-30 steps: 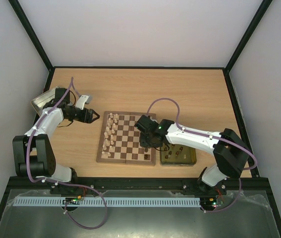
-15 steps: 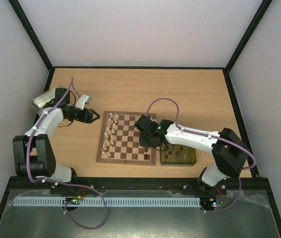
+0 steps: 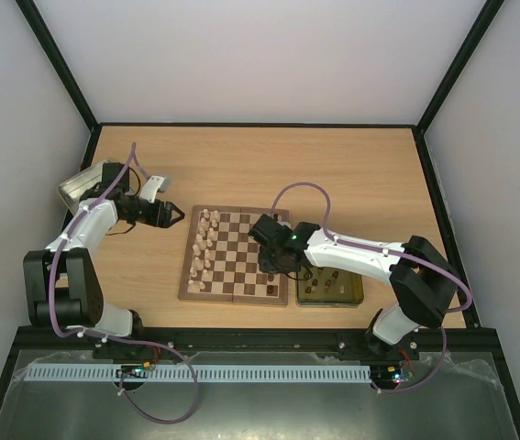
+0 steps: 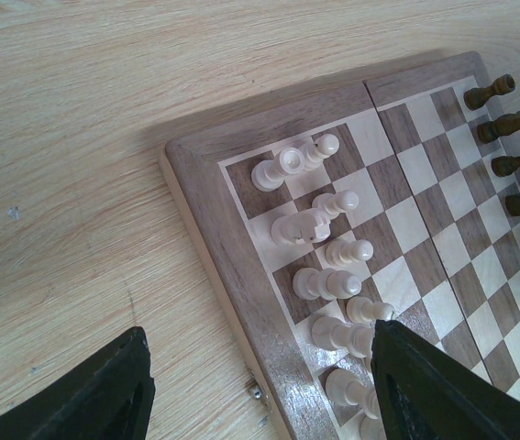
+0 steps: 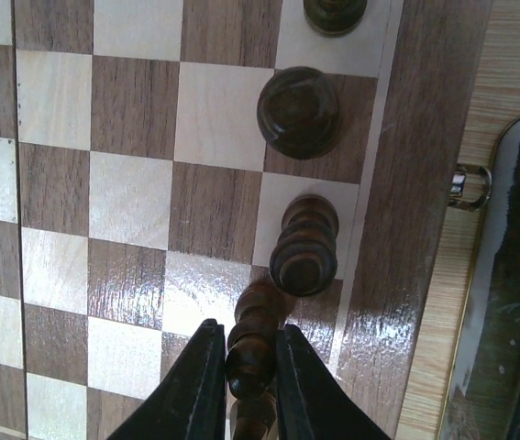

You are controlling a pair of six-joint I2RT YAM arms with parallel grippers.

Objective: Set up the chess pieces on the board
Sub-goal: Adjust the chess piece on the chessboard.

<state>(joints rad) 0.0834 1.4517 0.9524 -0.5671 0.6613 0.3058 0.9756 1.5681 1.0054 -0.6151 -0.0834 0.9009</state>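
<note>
The board (image 3: pixel 234 257) lies mid-table. Cream chess pieces (image 3: pixel 203 247) stand in two columns at its left edge, also in the left wrist view as cream pieces (image 4: pixel 319 225). Dark pieces (image 4: pixel 507 165) line the right edge. My right gripper (image 3: pixel 276 266) hangs over the board's right edge. In its wrist view the right gripper (image 5: pixel 244 335) is shut on a dark chess piece (image 5: pixel 255 344), which tilts over an edge square beside two standing dark pieces (image 5: pixel 304 243). My left gripper (image 3: pixel 179 217) hovers open just left of the board; the left gripper (image 4: pixel 260 335) holds nothing.
A yellow-gold tin (image 3: pixel 331 288) with several pieces in it sits against the board's right side, under the right arm; its rim (image 5: pixel 507 275) shows in the right wrist view. A silver tin (image 3: pixel 78 186) lies at the table's far left edge behind the left arm.
The right gripper's fingers have drawn together onto the dark piece. The left arm has not moved.
</note>
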